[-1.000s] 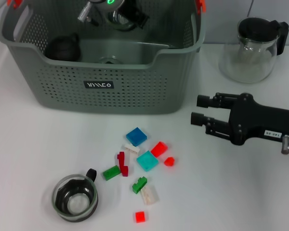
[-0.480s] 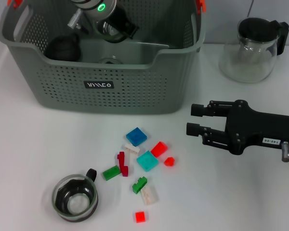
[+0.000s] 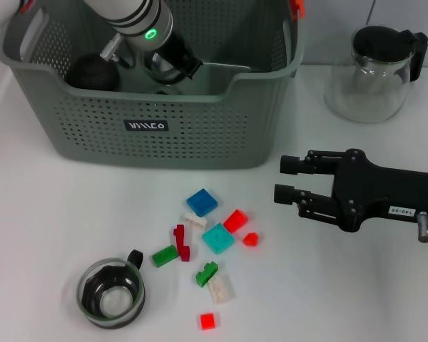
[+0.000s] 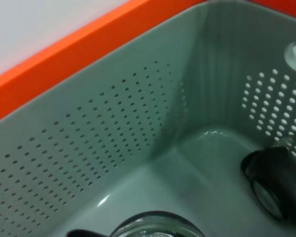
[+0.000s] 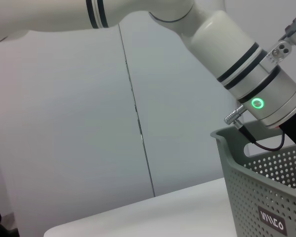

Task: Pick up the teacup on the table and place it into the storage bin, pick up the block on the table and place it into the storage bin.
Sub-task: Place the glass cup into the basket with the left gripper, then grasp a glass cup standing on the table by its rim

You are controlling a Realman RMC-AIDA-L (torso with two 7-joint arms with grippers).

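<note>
The storage bin (image 3: 146,128) stands at the back left of the table. My left gripper (image 3: 172,65) reaches down inside it, holding a glass teacup (image 3: 162,89) above the bin floor; the left wrist view shows that cup's rim (image 4: 155,224) against the bin wall (image 4: 113,148). Another glass teacup (image 3: 112,292) with a black handle stands on the table at the front left. Several coloured blocks (image 3: 218,238) lie scattered in the middle. My right gripper (image 3: 286,179) hovers open to the right of the blocks, holding nothing.
A dark round object (image 3: 93,71) lies in the bin's left corner and shows as a dark object (image 4: 274,187) in the left wrist view. A glass pitcher (image 3: 374,71) with a black lid stands at the back right. The right wrist view shows the bin's corner (image 5: 266,197).
My left arm has lowered deeper into the bin, toward its front wall. The right gripper has shifted a little left and down, toward the blocks.
</note>
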